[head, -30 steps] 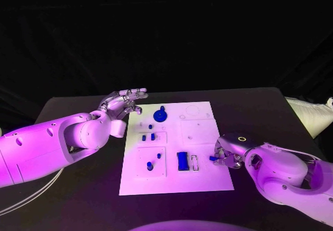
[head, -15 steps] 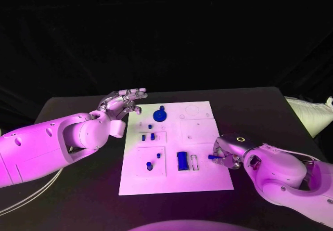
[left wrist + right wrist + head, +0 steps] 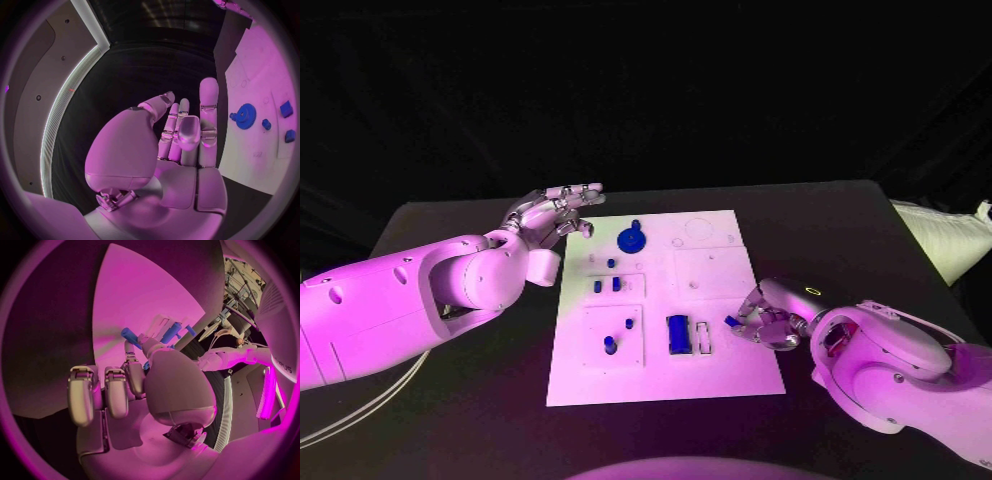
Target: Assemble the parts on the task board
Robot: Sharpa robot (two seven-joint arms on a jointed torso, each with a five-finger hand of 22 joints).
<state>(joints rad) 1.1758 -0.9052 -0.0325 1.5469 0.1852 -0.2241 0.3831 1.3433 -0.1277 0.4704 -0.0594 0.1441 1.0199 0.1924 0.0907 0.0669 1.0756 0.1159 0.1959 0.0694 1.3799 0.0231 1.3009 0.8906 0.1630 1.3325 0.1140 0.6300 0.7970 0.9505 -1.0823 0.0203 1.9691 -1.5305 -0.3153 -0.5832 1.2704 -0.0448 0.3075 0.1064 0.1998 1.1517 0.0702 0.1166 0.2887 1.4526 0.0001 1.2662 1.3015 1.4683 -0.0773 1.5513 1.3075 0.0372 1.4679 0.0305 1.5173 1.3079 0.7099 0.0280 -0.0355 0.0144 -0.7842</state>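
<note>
My right hand [image 3: 764,324] is pinching a small blue peg [image 3: 731,321] between thumb and a fingertip, with the other fingers lying loosely alongside. It is hovering at the board's [image 3: 718,380] four o'clock edge. The peg is pointing toward the empty narrow slot [image 3: 705,337], which lies just beside the large blue block [image 3: 678,334]; I am judging that slot to be its seat.

To do this step well, I am keeping the pinch light and the peg square to the slot, lowering it only once its end sits over the opening. A skewed entry would likely jam or push the board.

My left hand [image 3: 557,215] is holding nothing, its fingers straight and a little apart, above the bench [image 3: 473,400] at the board's eleven o'clock corner, near the blue gear [image 3: 633,240].
</note>
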